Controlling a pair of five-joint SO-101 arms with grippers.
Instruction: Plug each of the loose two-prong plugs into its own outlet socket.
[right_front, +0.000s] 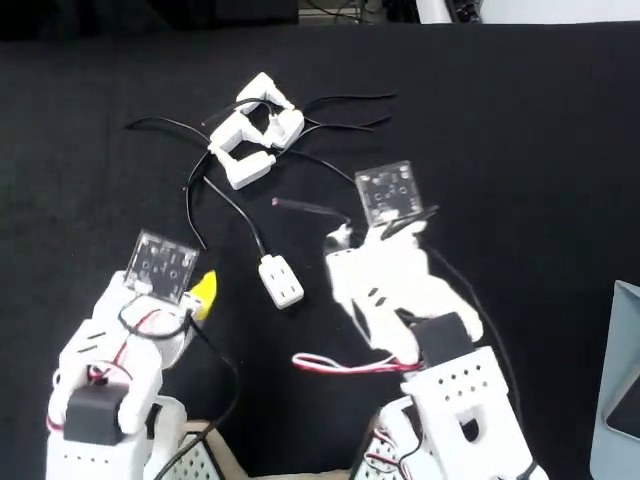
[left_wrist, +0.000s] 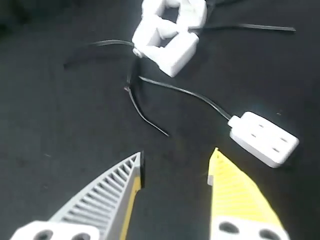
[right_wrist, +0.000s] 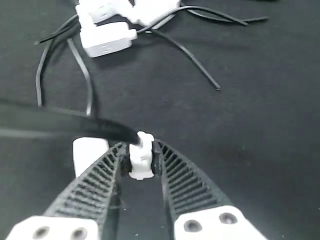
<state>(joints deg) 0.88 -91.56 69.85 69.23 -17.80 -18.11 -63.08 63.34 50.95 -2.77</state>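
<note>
My right claw (right_wrist: 140, 146) is pinched narrow on a white two-prong plug (right_wrist: 141, 165), and the plug's black cord (right_wrist: 60, 124) runs off to one side. A white block (right_wrist: 89, 152) sits just beside one finger of that claw, partly hidden by it. My left claw (left_wrist: 177, 156) stands wide with nothing between its fingers. The outlet socket (left_wrist: 265, 137) lies on the black tabletop (left_wrist: 60, 125) just ahead of that claw's yellow finger (left_wrist: 237, 200). Well beyond both claws I see a tangle of white plugs and sockets (right_front: 252, 130) among loose black cords
</note>
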